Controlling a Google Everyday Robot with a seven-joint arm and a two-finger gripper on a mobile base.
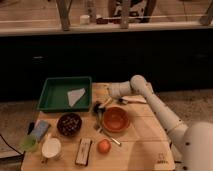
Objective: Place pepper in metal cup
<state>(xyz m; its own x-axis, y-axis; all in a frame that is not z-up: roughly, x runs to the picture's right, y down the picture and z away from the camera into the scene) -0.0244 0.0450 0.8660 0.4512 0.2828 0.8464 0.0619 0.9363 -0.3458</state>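
A small round orange-red item (103,146), which may be the pepper, lies on the wooden table (145,150) near the front, just below the orange bowl (116,119). A pale cup (51,148), likely the metal cup, stands at the front left. My gripper (98,107) hangs low over the table at the orange bowl's upper left edge, right of the green tray. It is well behind the orange-red item and far right of the cup. I see nothing in it.
A green tray (56,102) with a white paper sits at the back left. A dark bowl (69,123), a green cup (29,143), a blue item (40,130), a black rectangular item (83,151) and a utensil (110,137) crowd the front. My arm (155,107) crosses the right side.
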